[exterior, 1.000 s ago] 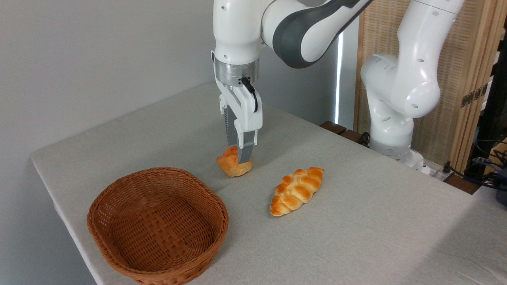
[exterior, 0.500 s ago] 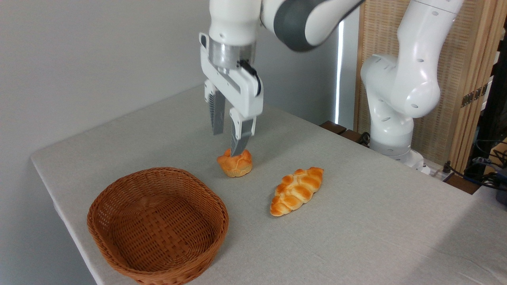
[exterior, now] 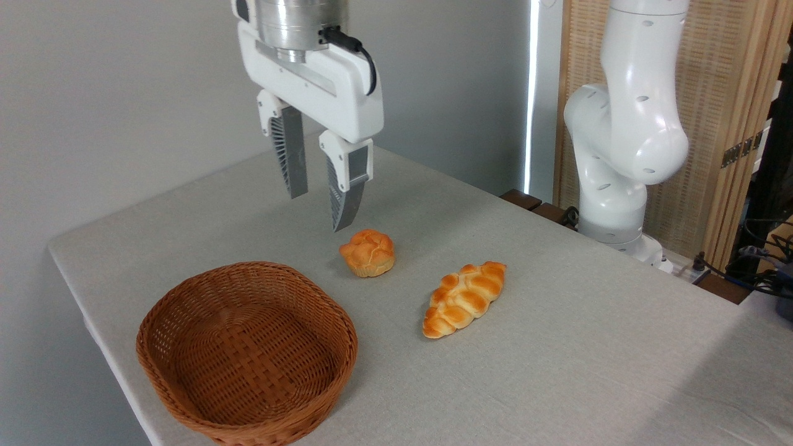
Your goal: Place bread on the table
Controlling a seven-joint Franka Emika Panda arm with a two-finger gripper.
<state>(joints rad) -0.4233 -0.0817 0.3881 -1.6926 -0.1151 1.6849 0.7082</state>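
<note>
The robot's white two-finger hand (exterior: pixel 317 210) hangs in the air with its grey ribbed fingers (exterior: pixel 289 158) pointing down and spread apart, holding nothing. Its tips are clear of everything beneath them. Just below the hand, toward 4 o'clock from the fingertips, the small round golden-orange bun with a knotted top (exterior: pixel 367 252) sits by itself on the large light grey cloth-covered bench (exterior: pixel 557 347), touching neither the hand nor any other object.

From the bun, toward 4 o'clock and a little apart, lies a longer braided golden loaf with pointed ends (exterior: pixel 464 299), set on a slant with one tip toward 1 o'clock and the other toward 7 o'clock. From the bun toward 7 o'clock, near the front left corner of the bench, stands a brown woven wicker basket (exterior: pixel 246 353), oval and shallow, with nothing inside it.

At 3 o'clock from the hand, past the far right edge of the bench, rises the white jointed arm column (exterior: pixel 626 142), in front of a woven bamboo screen (exterior: pixel 712 111).
</note>
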